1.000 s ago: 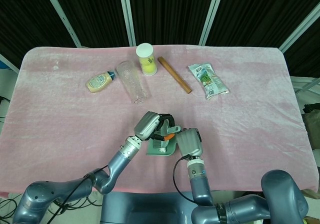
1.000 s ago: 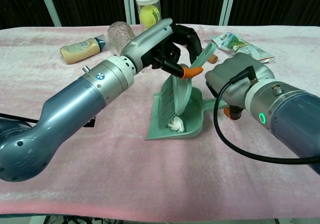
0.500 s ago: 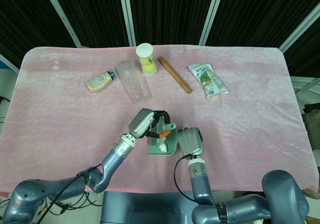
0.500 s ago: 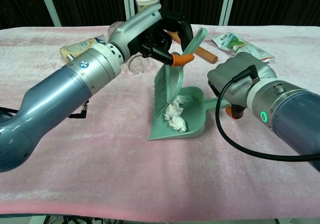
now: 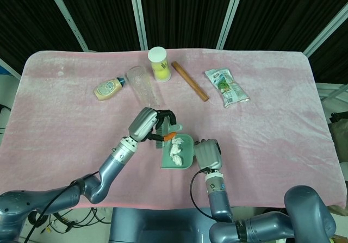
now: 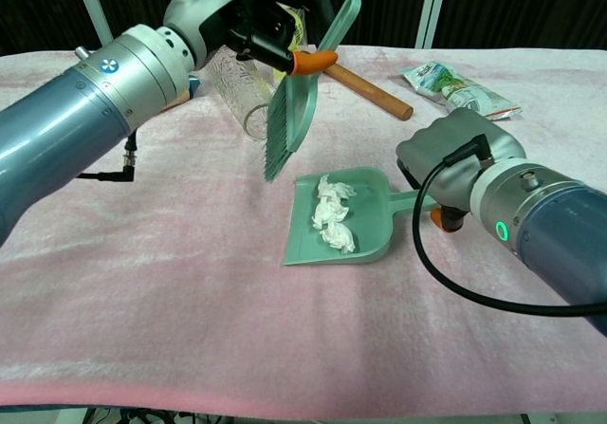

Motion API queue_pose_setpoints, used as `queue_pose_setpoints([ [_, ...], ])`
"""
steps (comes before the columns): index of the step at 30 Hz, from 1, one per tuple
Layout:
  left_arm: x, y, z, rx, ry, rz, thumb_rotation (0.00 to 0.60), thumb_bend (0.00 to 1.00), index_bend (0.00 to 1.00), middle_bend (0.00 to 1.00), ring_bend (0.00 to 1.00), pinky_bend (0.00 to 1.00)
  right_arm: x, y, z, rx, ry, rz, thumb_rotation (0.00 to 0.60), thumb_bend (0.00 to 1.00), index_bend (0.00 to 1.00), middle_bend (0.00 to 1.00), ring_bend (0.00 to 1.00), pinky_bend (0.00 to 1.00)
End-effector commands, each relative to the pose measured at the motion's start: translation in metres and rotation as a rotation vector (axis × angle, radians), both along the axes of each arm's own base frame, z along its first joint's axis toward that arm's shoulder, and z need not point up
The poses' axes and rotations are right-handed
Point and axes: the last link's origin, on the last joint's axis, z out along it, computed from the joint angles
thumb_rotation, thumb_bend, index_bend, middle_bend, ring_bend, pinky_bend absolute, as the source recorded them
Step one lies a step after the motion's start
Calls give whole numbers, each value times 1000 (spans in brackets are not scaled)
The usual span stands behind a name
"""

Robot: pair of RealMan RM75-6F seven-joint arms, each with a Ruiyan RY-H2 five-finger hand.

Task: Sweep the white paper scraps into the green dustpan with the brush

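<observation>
The green dustpan (image 6: 377, 212) lies flat on the pink cloth with several white paper scraps (image 6: 332, 215) inside it; the head view also shows the dustpan (image 5: 186, 143) and the scraps (image 5: 175, 149). My right hand (image 6: 457, 161) grips the pan's handle from the right, hiding most of it, and shows in the head view as well (image 5: 206, 154). My left hand (image 6: 254, 9) holds the green brush (image 6: 285, 126) by its handle. The brush hangs tilted, bristles down, above and just left of the pan's far edge, clear of it. From the head camera, the left hand (image 5: 145, 124) and the brush (image 5: 165, 136) sit left of the pan.
Along the far side lie a mayonnaise bottle (image 5: 109, 88), a clear glass on its side (image 5: 144, 88), an upright tube with a yellow ball (image 5: 158, 63), a wooden stick (image 5: 190, 81) and a snack packet (image 5: 227, 87). The glass lies just behind the brush.
My left hand lifted the brush up and to the left, out of the dustpan. The scraps it covered now lie exposed in the pan. The right hand stayed put.
</observation>
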Motion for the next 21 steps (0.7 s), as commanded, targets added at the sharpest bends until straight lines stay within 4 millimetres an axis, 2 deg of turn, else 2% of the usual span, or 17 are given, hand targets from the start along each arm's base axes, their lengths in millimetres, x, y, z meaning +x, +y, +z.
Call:
queue_pose_setpoints([
  [1, -4, 2, 5, 8, 18, 4, 600, 350, 650, 693, 790, 930, -1, 0, 0, -3, 5, 2, 600, 320, 519, 416, 567, 708],
  [4, -8, 3, 9, 21, 38, 2, 600, 350, 650, 693, 790, 930, -3, -1, 1, -9, 13, 5, 600, 285, 450, 364, 560, 703],
  [8, -15, 4, 14, 31, 59, 5, 600, 348, 649, 688, 790, 930, -4, -2, 3, -11, 26, 9, 600, 227, 275, 258, 515, 688],
  [12, -22, 4, 18, 41, 79, 12, 600, 346, 649, 687, 790, 930, -5, -1, 4, -11, 37, 6, 600, 202, 194, 201, 511, 688],
  [16, -27, 4, 22, 52, 99, 14, 600, 345, 648, 687, 790, 930, -7, 0, 7, -13, 42, 0, 600, 179, 60, 136, 511, 688],
  [21, -34, 3, 25, 86, 200, -17, 600, 346, 650, 689, 790, 930, -7, 1, 13, -26, 45, 20, 600, 174, 35, 118, 511, 688],
])
